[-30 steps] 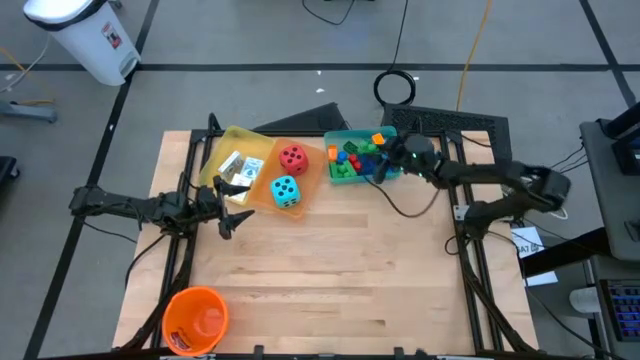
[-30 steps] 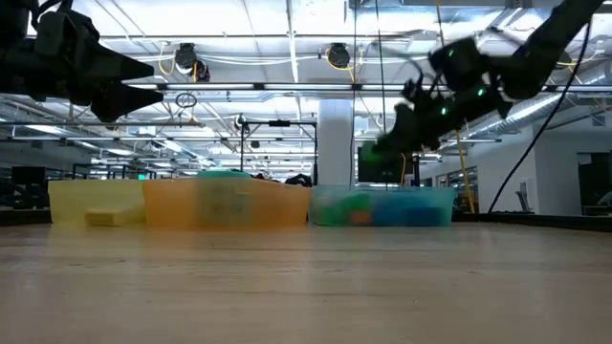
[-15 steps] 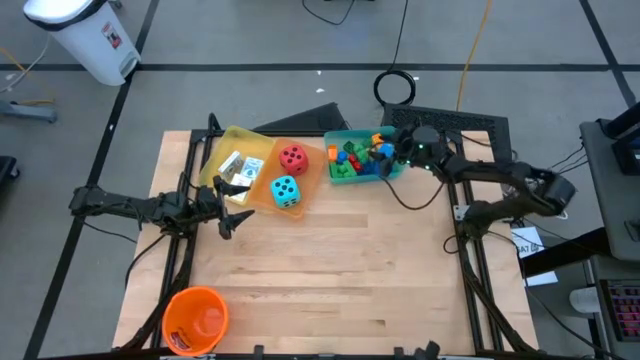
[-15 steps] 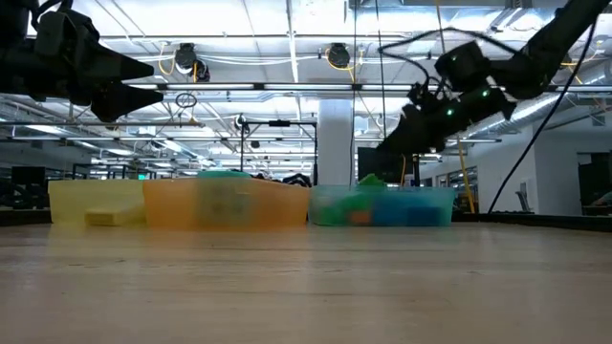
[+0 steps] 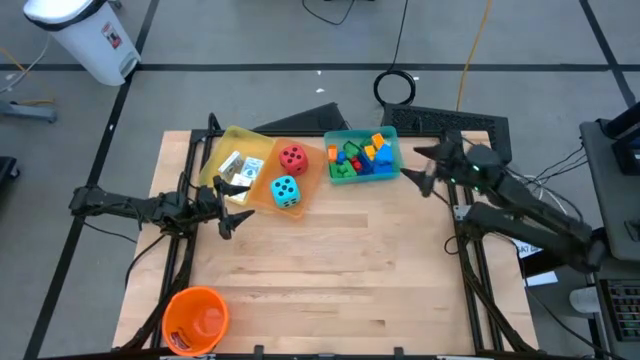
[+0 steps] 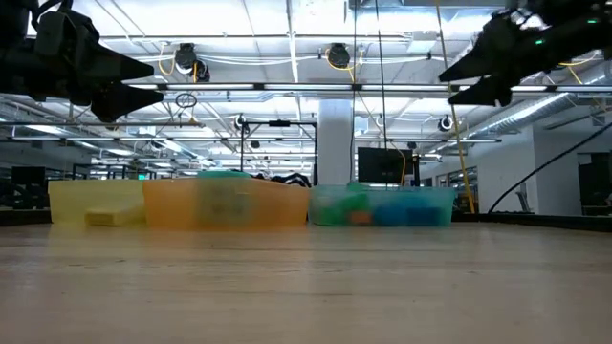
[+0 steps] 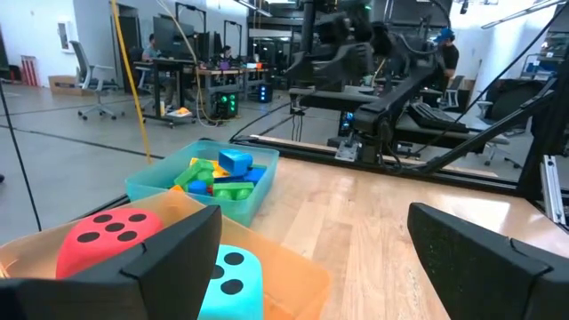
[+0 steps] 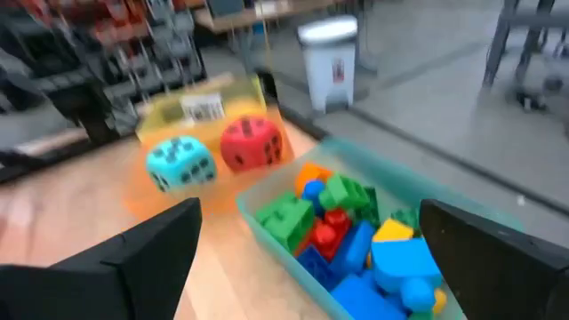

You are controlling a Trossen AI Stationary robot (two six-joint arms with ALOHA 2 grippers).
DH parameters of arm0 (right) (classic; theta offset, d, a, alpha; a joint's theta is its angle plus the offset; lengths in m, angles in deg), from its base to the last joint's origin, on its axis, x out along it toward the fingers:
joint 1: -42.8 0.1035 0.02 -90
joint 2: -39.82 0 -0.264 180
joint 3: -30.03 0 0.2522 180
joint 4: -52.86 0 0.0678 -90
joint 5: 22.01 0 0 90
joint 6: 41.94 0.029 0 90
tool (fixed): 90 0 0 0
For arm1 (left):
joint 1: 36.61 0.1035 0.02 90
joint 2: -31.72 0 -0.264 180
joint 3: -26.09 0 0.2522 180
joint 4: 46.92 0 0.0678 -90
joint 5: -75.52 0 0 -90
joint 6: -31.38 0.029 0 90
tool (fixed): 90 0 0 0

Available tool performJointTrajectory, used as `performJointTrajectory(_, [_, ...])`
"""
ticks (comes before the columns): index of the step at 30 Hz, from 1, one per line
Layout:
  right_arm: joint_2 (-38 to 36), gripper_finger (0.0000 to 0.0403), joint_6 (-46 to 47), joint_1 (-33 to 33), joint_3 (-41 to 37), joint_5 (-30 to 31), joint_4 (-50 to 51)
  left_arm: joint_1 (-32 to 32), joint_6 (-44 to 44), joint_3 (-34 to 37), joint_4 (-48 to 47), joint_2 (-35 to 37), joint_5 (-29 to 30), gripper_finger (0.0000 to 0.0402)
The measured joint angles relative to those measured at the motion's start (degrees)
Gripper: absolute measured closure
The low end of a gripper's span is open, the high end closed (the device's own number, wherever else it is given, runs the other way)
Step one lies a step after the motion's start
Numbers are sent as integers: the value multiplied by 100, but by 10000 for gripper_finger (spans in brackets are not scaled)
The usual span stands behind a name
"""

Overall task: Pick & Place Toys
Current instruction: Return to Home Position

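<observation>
Right gripper (image 5: 413, 165): raised just right of teal tray (image 5: 362, 131), fingers spread wide, empty.
Left gripper (image 5: 237, 210): raised beside yellow tray (image 5: 226, 140), fingers spread, empty.
Bricks (image 5: 360, 157): piled in teal tray.
Dice (image 5: 293, 156): in orange tray (image 5: 311, 186).
Cards (image 5: 240, 167): in yellow tray.

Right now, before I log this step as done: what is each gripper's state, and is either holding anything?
Left gripper: fingers open, holding nothing.
Right gripper: fingers open, holding nothing.
</observation>
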Motion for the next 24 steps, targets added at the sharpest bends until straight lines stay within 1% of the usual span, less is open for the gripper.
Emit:
performJointTrajectory(3, [-997,10,103,102,-438,24,-30,0,2,0,0,0,-2,39])
performJointTrajectory(6, [-1896,10,32,151,-925,21,-334,0,2,0,-2,1,-2,39])
performJointTrajectory(8, [-2360,9,22,151,-1190,28,-398,0,2,0,0,0,-4,39])
performJointTrajectory(12, [-3027,9,515,151,-1786,38,-689,0,4,0,-1,0,-4,39])
performJointTrajectory(15, [-3057,9,741,151,-2265,11,-1201,0,7,0,0,0,-11,39])
performJointTrajectory(20, [-3057,10,561,151,-2951,132,-2276,0,11,0,0,0,-11,39])
performJointTrajectory(22, [-3063,9,523,151,-3036,357,-2359,0,12,-2,-4,0,-11,39])
performJointTrajectory(24, [-2992,9,352,151,-3044,532,-2093,0,11,-2,-1,0,-10,39])
